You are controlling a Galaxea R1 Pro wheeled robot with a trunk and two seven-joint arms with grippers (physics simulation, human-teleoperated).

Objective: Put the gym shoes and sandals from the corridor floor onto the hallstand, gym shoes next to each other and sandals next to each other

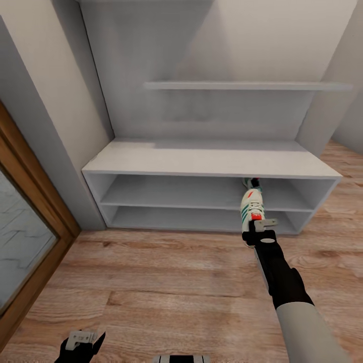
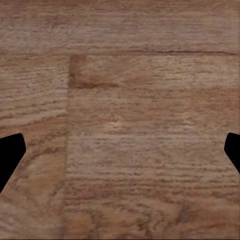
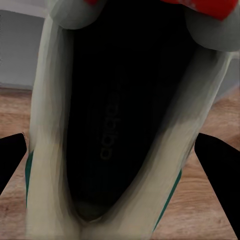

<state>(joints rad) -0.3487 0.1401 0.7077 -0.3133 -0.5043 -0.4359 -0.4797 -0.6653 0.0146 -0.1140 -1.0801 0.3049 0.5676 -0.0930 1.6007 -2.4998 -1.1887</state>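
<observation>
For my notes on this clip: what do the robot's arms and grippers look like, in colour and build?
The right arm has a pale grey-white forearm that turns into a black wrist section. The right gripper is black with a light grey block at its tip. The left gripper matches: a black body with a light grey block. In the wrist views the fingers are plain black wedges. No cables or markings are visible.

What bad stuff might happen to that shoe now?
The right end effector holds the gym shoe by its heel, toe pointing into the hallstand. The toe looks close under the bench top's front edge, so it might bump there. The shoe hangs in front of the shelves, so letting go early would likely drop it onto the corridor floor.
</observation>
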